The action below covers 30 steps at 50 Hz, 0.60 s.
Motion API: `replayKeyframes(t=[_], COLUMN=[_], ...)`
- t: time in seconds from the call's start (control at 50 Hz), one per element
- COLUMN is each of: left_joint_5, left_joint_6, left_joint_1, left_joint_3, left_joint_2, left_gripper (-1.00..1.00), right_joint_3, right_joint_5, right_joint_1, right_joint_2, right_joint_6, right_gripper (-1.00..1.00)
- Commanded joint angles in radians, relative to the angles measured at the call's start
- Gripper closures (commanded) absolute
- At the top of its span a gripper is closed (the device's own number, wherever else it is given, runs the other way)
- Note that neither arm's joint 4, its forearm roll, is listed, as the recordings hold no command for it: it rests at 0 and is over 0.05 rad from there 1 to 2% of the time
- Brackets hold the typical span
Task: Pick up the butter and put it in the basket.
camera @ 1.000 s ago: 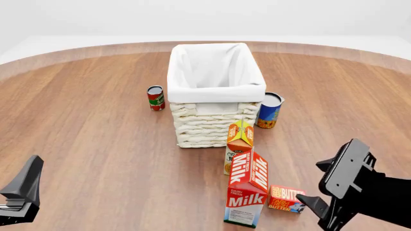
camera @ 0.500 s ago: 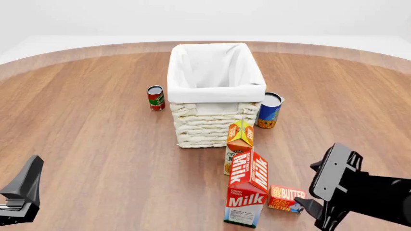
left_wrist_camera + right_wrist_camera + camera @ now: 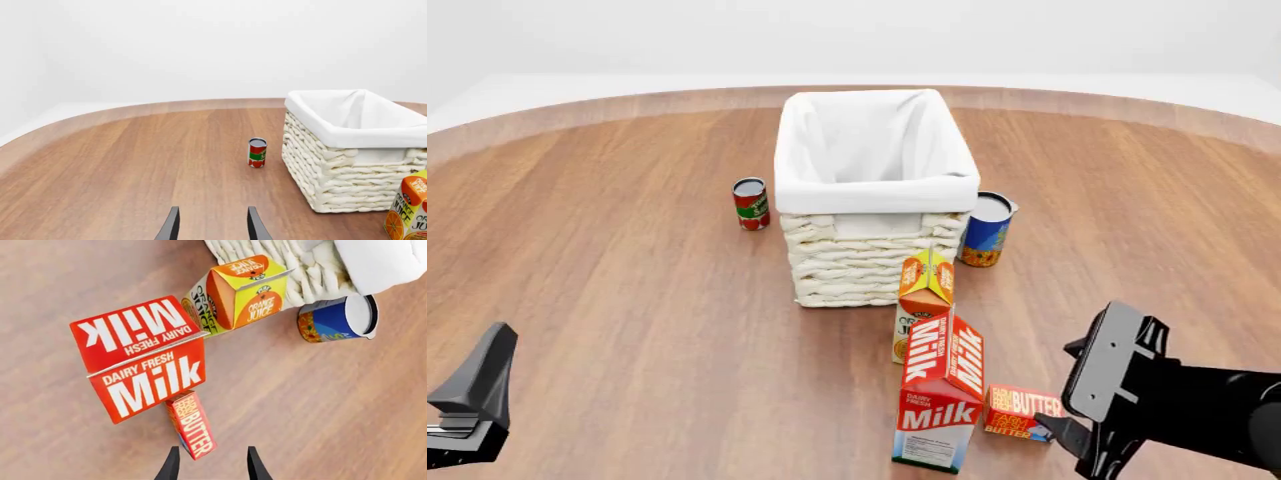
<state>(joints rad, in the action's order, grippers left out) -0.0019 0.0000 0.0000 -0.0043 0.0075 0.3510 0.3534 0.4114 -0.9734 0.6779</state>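
The butter (image 3: 1022, 410) is a small flat red-orange box lying on the table just right of the milk carton (image 3: 942, 400). My right gripper (image 3: 1065, 388) hangs open close to its right end, tilted down toward it. In the right wrist view the butter (image 3: 191, 425) lies lengthwise ahead of the open right gripper (image 3: 212, 466), its near end just reaching the gap between the fingers, untouched. The basket (image 3: 874, 195) stands at the table's middle, its white liner folded over the rim. My left gripper (image 3: 474, 400) rests open and empty at the near left, and the left wrist view shows that gripper (image 3: 212, 226) too.
An orange juice carton (image 3: 925, 290) stands between the milk carton and the basket wall (image 3: 854, 265). A blue can (image 3: 988, 228) sits at the basket's right, a small red can (image 3: 750, 203) at its left. In the right wrist view the milk carton (image 3: 143, 360) touches the butter's far end.
My right gripper has moved left and down, closing in on the butter's right end. The left arm and all the objects have stayed put.
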Motion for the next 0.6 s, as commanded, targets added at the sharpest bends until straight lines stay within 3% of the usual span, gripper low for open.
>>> replayKeyframes(t=[0.02, 0.48, 0.6], left_joint_5=[0.000, 0.000, 0.000], left_joint_6=[0.000, 0.000, 0.000], left_joint_1=[0.000, 0.000, 0.000], left_joint_3=[0.000, 0.000, 0.000], left_joint_2=[0.000, 0.000, 0.000], left_gripper=[-1.00, -1.00, -1.00], right_joint_3=[-0.001, -0.009, -0.030], right_joint_5=[-0.011, -0.025, -0.035], right_joint_1=[0.005, 0.010, 0.031], right_joint_2=[-0.014, -0.034, -0.038], right_joint_6=[0.003, 0.009, -0.012], right_gripper=[-1.00, -1.00, -1.00])
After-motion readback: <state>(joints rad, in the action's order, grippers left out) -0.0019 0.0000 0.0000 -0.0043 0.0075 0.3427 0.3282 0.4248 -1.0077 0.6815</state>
